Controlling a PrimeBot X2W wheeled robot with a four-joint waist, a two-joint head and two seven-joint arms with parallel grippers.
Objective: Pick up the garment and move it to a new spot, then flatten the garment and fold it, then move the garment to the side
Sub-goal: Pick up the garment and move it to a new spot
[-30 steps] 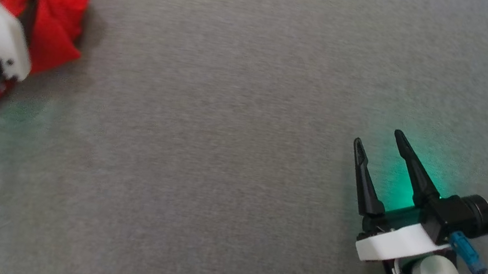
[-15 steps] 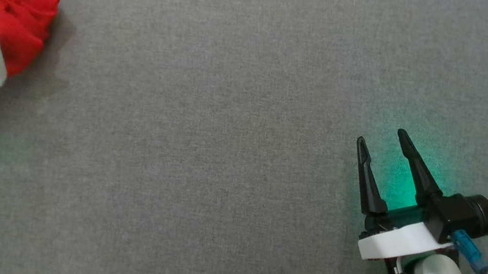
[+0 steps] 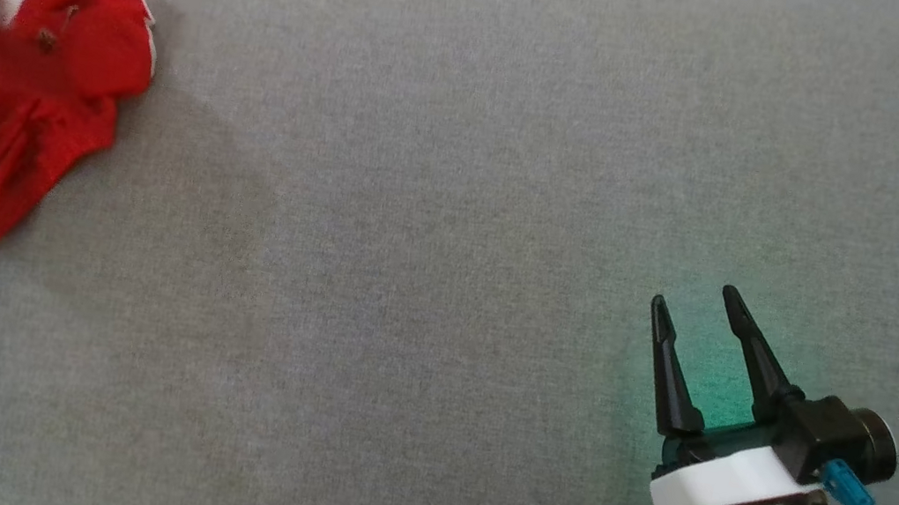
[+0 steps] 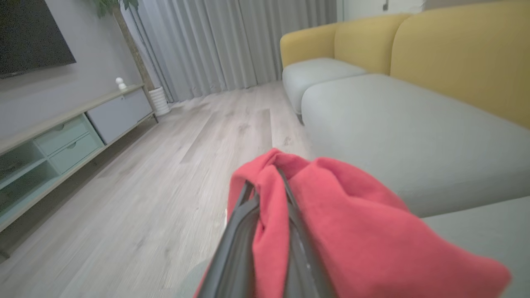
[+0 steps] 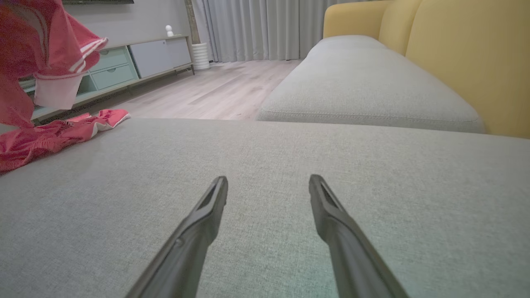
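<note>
One step of three is judged under way; none is complete. The red garment (image 3: 4, 132) hangs bunched at the left edge of the grey seat cushion (image 3: 457, 200), its upper part raised and its lower part trailing on the fabric. The left gripper (image 4: 265, 182) is clamped on a fold of it. The right gripper (image 3: 694, 296) has its fingers spread and holds nothing, towards the right of the cushion's near edge, well apart from the garment. Outstanding: relocation, flattening, folding, final move aside.
</note>
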